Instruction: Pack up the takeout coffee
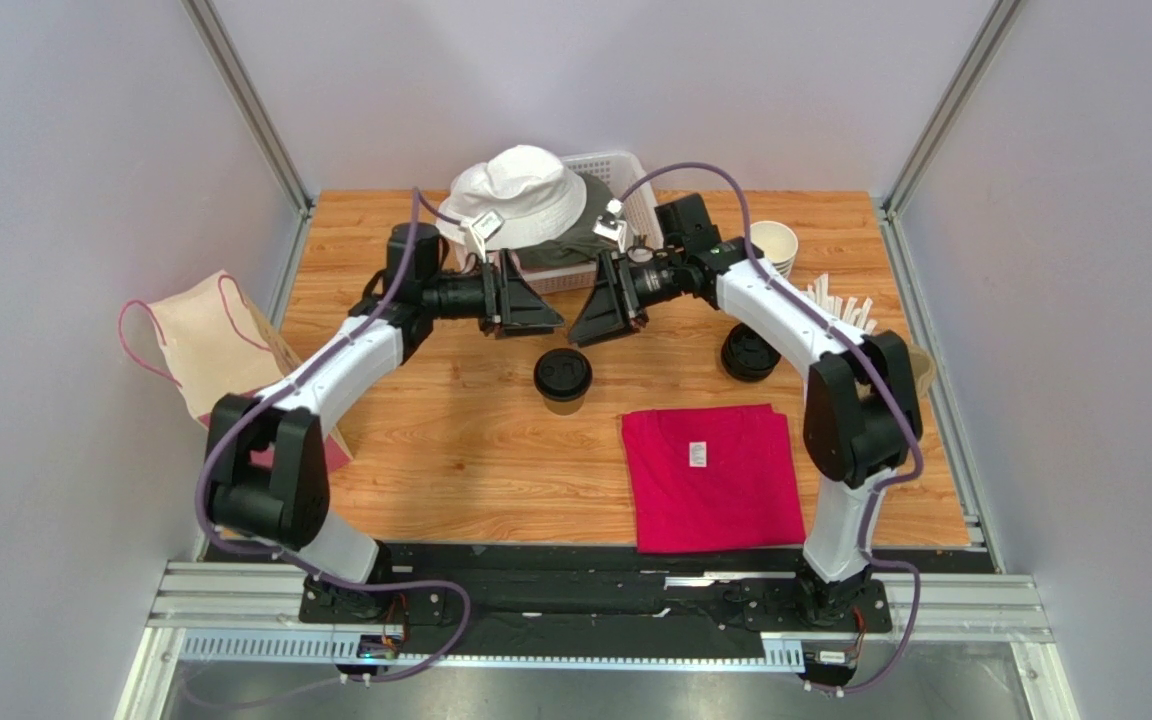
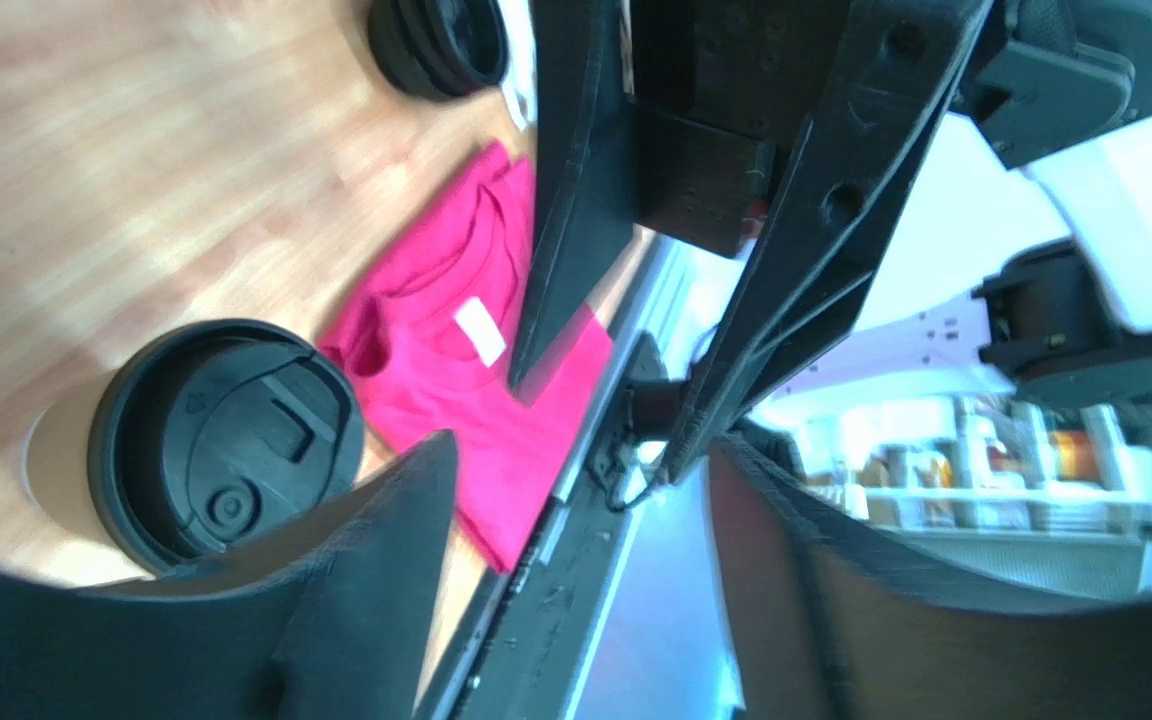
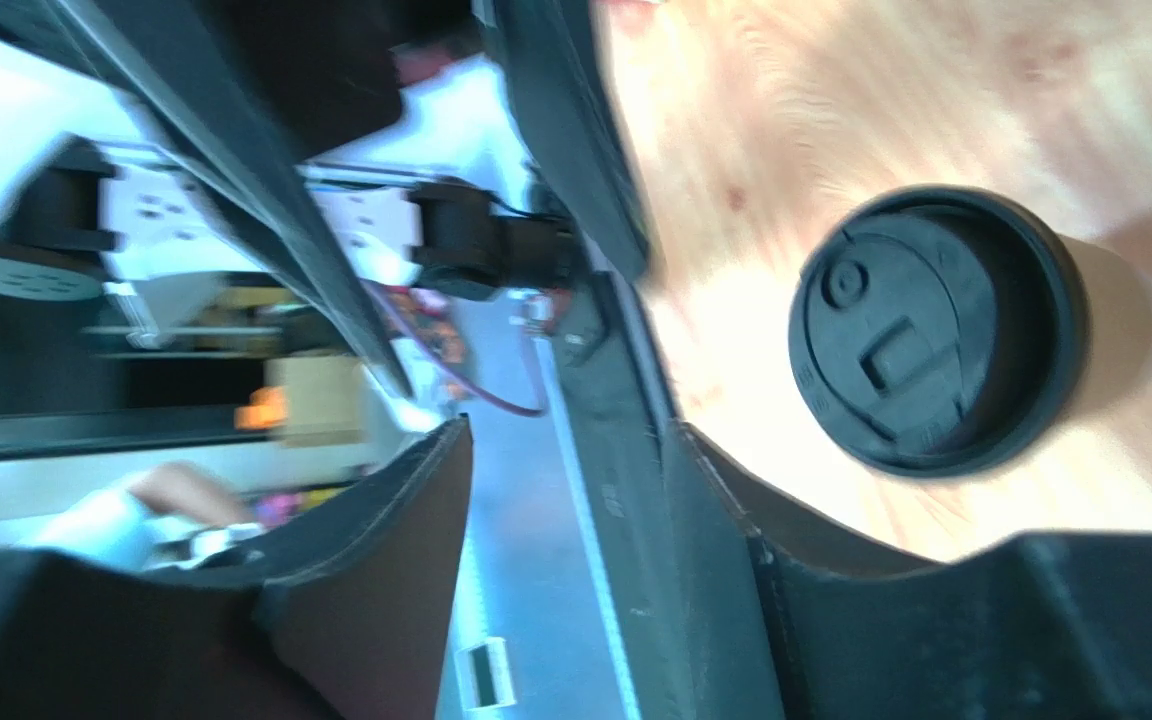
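The takeout coffee (image 1: 563, 375), a tan cup capped with a black lid, stands upright on the wooden table near the middle. My left gripper (image 1: 531, 311) and right gripper (image 1: 597, 318) hover just behind it, tips facing each other, both open and empty. In the left wrist view the cup's lid (image 2: 225, 443) lies left of my open left gripper (image 2: 582, 450). In the right wrist view the lid (image 3: 928, 330) lies right of my open right gripper (image 3: 570, 435). Neither gripper touches the cup.
A folded pink shirt (image 1: 710, 473) lies front right. A stack of black lids (image 1: 749, 354) and a stack of lidless cups (image 1: 773, 243) stand at right. A white hat (image 1: 515, 195) rests on a basket (image 1: 608, 168) at the back. A tan bag (image 1: 214, 345) sits at left.
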